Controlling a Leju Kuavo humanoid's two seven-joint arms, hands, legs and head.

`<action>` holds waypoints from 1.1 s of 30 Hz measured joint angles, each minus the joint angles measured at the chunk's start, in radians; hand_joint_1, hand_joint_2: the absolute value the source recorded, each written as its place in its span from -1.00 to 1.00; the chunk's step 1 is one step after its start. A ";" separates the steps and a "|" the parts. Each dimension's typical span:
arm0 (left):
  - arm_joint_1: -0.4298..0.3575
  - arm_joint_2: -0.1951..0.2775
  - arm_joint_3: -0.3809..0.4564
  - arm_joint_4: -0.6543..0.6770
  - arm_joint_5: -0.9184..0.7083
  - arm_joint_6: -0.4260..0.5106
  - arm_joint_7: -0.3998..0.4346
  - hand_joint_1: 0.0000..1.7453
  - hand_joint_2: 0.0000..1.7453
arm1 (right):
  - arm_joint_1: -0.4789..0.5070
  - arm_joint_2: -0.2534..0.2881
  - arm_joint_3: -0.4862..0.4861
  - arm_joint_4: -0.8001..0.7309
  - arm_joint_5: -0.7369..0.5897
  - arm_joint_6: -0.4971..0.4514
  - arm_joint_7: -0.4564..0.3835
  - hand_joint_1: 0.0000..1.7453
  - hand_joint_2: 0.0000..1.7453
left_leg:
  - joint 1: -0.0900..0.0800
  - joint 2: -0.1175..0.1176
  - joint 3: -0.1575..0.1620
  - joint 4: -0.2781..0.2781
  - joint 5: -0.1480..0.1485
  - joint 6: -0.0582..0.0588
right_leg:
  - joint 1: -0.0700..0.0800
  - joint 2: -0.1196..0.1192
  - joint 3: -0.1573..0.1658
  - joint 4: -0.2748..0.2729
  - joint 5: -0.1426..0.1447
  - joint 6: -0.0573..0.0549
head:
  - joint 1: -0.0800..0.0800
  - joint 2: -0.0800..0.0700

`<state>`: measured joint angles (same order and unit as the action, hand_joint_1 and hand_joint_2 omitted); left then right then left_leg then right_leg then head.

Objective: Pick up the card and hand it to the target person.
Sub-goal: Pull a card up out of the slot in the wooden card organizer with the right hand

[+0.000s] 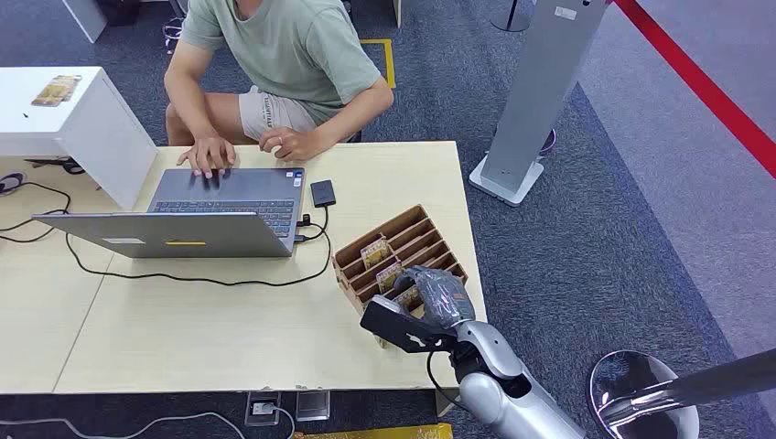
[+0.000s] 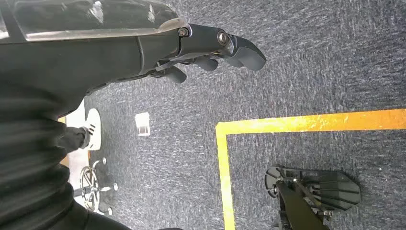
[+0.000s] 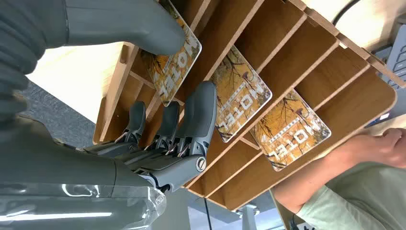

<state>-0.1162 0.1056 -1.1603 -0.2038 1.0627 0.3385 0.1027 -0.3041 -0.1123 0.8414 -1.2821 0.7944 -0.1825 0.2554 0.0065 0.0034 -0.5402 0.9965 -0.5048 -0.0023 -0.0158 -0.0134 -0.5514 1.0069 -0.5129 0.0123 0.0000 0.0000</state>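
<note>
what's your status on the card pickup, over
Right hand in the wooden card rack, thumb pressing on the nearest hotel card, not lifted yet. Left hand hanging over carpet, holding nothing. Person typing at laptop; path unobstructed.

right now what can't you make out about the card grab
- Head view: the right robot hand covers the near slots of the wooden card rack, hiding its fingertips and the nearest card.
- Right wrist view: the thumb lies on the nearest card; whether the dark fingers press its other side cannot be told.
- Head view: print on the cards is too small to read.
</note>
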 joint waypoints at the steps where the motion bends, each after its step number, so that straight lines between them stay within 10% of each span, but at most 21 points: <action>1: 0.000 0.000 0.000 0.000 0.000 0.000 0.000 -1.00 1.00 | 0.000 0.000 0.000 0.000 0.000 0.000 0.000 0.04 1.00 | 0.000 0.000 0.000 0.000 0.000 0.000 | 0.000 0.000 0.000 0.000 0.000 0.000 | 0.000 0.000; 12: 0.000 0.000 0.003 -0.001 0.003 0.004 0.003 -1.00 1.00 | -0.004 -0.002 0.001 -0.002 -0.004 -0.005 -0.002 0.11 1.00 | 0.000 0.000 0.000 0.000 0.000 0.000 | 0.000 0.000 0.000 0.000 0.000 0.000 | 0.000 0.000; 18: 0.000 0.000 0.005 -0.002 0.006 0.006 0.005 -1.00 1.00 | -0.006 0.000 0.003 0.001 -0.006 -0.009 -0.004 0.56 1.00 | -0.001 0.000 -0.001 0.001 0.000 0.000 | -0.001 0.000 -0.001 0.001 -0.001 0.000 | 0.000 0.000; 33: 0.001 -0.001 0.020 -0.001 0.020 0.002 0.003 -1.00 1.00 | -0.020 0.007 0.012 0.015 -0.010 -0.009 -0.012 0.52 1.00 | 0.000 0.001 0.000 0.000 0.000 0.000 | 0.000 0.001 0.000 0.000 0.000 0.000 | 0.000 0.000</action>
<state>-0.1151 0.1045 -1.1403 -0.2050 1.0829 0.3404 0.1054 -0.3236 -0.1048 0.8534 -1.2667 0.7848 -0.1912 0.2430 0.0063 0.0040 -0.5403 0.9969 -0.5047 -0.0023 -0.0159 -0.0128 -0.5516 1.0073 -0.5127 0.0124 0.0000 0.0000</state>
